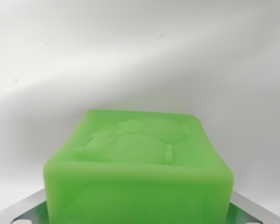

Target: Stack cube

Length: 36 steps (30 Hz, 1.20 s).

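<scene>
A translucent green cube of soft-looking plastic (pixel 139 170), with a raised animal figure on its top face, is seen low in the wrist view, between two grey metal gripper parts (pixel 245 210) at the bottom corners. It appears to be gripped. Beyond the cube, a plain white surface (pixel 140 56) is seen.

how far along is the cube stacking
Done: the green cube appears to sit between the metal gripper fingers at the bottom of the wrist view. In hand: it appears carried over the plain white surface. Left: placing it; no second cube is in view, so no stack exists yet.
</scene>
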### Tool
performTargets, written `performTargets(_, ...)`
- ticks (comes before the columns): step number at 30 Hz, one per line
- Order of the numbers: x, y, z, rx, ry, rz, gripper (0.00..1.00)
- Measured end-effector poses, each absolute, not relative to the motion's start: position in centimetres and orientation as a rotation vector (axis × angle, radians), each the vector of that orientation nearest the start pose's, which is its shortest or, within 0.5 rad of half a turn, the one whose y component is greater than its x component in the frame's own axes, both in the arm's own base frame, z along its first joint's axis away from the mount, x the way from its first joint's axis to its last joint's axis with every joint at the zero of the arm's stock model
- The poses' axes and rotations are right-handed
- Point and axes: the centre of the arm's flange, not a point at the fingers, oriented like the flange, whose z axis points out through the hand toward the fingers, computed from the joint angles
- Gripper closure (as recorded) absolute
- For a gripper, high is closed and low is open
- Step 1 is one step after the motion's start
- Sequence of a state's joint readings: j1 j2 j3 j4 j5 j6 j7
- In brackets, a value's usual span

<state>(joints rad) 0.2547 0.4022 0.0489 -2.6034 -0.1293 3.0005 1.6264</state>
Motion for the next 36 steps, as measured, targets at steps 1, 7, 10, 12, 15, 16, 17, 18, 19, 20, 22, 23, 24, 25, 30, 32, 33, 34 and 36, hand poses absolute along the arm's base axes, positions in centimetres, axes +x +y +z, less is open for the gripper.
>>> performTargets(1, 39.8, 13.7, 11.5, -2.596, 1.773, 0.004, 1.00)
performTargets(7, 39.8, 13.7, 12.0, -2.595, 1.772, 0.001, 1.00)
performTargets(10, 39.8, 13.7, 12.2, -2.595, 1.772, 0.001, 1.00)
performTargets(12, 39.9, 13.7, 12.5, -2.594, 1.771, -0.001, 1.00)
performTargets(15, 39.8, 13.7, 12.9, -2.594, 1.771, -0.001, 1.00)
performTargets(16, 39.8, 13.7, 13.1, -2.595, 1.771, -0.001, 1.00)
performTargets(17, 39.8, 13.7, 13.3, -2.595, 1.771, -0.001, 1.00)
performTargets(18, 39.8, 13.7, 13.3, -2.595, 1.771, -0.001, 1.00)
performTargets(19, 39.9, 13.7, 13.5, -2.595, 1.771, -0.001, 1.00)
performTargets(20, 39.9, 13.7, 13.7, -2.595, 1.772, -0.001, 1.00)
performTargets(22, 39.9, 13.7, 14.1, -2.594, 1.771, -0.002, 1.00)
performTargets(23, 39.9, 13.7, 14.4, -2.594, 1.771, -0.003, 1.00)
performTargets(24, 39.9, 13.7, 14.5, -2.594, 1.771, -0.003, 1.00)
performTargets(25, 39.9, 13.7, 14.7, -2.594, 1.771, -0.002, 1.00)
performTargets(30, 39.9, 13.7, 15.8, -2.593, 1.772, -0.003, 1.00)
performTargets(32, 39.9, 13.7, 16.2, -2.593, 1.772, -0.004, 1.00)
performTargets(33, 39.9, 13.7, 16.5, -2.592, 1.772, -0.004, 1.00)
performTargets(34, 39.9, 13.7, 16.7, -2.593, 1.773, -0.004, 1.00)
performTargets(36, 39.9, 13.7, 17.3, -2.592, 1.772, -0.004, 1.00)
